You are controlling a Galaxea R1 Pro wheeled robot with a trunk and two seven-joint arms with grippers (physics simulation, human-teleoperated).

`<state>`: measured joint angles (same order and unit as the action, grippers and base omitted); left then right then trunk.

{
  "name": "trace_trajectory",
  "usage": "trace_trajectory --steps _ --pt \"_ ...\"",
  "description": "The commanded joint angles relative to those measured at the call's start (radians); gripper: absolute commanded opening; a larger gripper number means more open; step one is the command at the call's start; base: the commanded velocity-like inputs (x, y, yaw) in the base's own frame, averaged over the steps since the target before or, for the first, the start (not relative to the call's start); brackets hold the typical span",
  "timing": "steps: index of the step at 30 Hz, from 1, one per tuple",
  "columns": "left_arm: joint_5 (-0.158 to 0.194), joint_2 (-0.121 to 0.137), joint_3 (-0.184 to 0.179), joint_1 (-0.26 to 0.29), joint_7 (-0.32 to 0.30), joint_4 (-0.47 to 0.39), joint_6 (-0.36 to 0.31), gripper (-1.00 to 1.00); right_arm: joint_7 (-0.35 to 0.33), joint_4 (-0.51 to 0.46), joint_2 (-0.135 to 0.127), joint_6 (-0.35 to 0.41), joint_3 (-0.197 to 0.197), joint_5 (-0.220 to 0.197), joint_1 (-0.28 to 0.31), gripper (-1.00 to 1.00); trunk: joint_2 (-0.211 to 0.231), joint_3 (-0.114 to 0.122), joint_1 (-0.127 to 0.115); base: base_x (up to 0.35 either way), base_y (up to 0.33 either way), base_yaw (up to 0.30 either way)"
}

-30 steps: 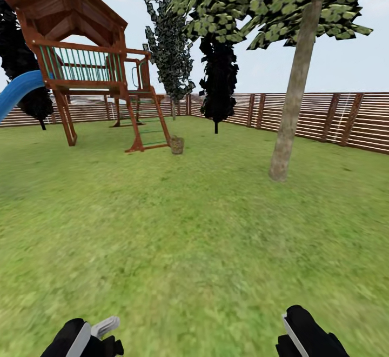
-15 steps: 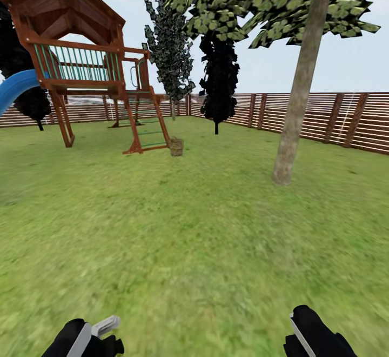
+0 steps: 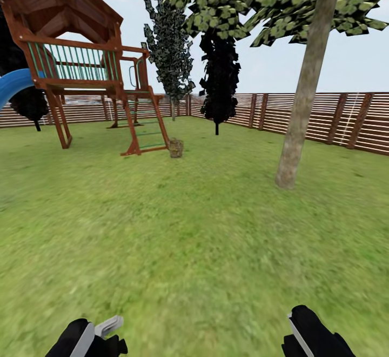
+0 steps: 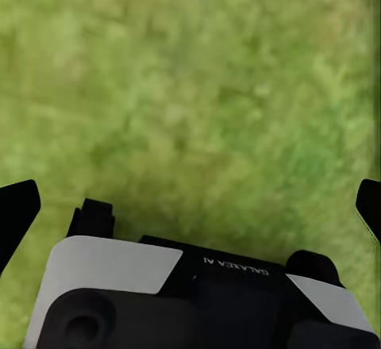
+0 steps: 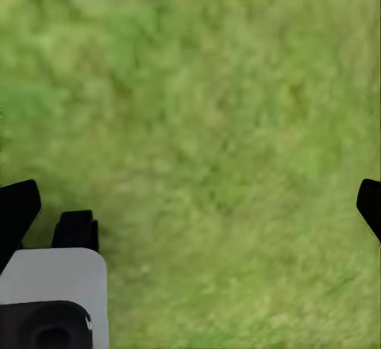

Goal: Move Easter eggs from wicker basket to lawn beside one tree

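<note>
Lawn (image 3: pixel 178 238) and what stands on it

The lawn is a wide spread of mottled green and yellowish grass, blurred in both wrist views. Taking the wicker basket (image 3: pixel 176 147) as landmark: it sits small and far off on the grass, its contents too small to tell. 1 wooden play tower (image 3: pixel 81 59) stands just beside it, its ladder foot nearest. The pale-trunked tree (image 3: pixel 300 113) rises from the grass well apart from the basket, nearer the camera. 2 dark columnar trees (image 3: pixel 219 75) stand beyond the basket, by the slatted fence (image 3: pixel 324 121).
</note>
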<state>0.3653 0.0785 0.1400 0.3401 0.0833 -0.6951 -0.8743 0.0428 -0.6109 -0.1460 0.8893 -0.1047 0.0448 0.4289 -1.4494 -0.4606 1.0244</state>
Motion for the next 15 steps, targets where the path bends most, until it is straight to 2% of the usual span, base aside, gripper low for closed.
trace_trajectory --steps 1,15 --pt "0.011 0.000 0.001 0.000 0.009 -0.001 -0.005 1.00 0.000 -0.001 -0.001 0.005 -0.005 0.003 0.001 1.00 -0.001 -0.001 0.001 0.350 0.000 0.000" --pt "0.011 0.000 0.001 0.000 0.009 -0.001 -0.005 1.00 0.000 -0.001 -0.003 0.006 -0.003 0.003 0.001 1.00 -0.001 -0.001 0.001 0.350 0.000 0.000"
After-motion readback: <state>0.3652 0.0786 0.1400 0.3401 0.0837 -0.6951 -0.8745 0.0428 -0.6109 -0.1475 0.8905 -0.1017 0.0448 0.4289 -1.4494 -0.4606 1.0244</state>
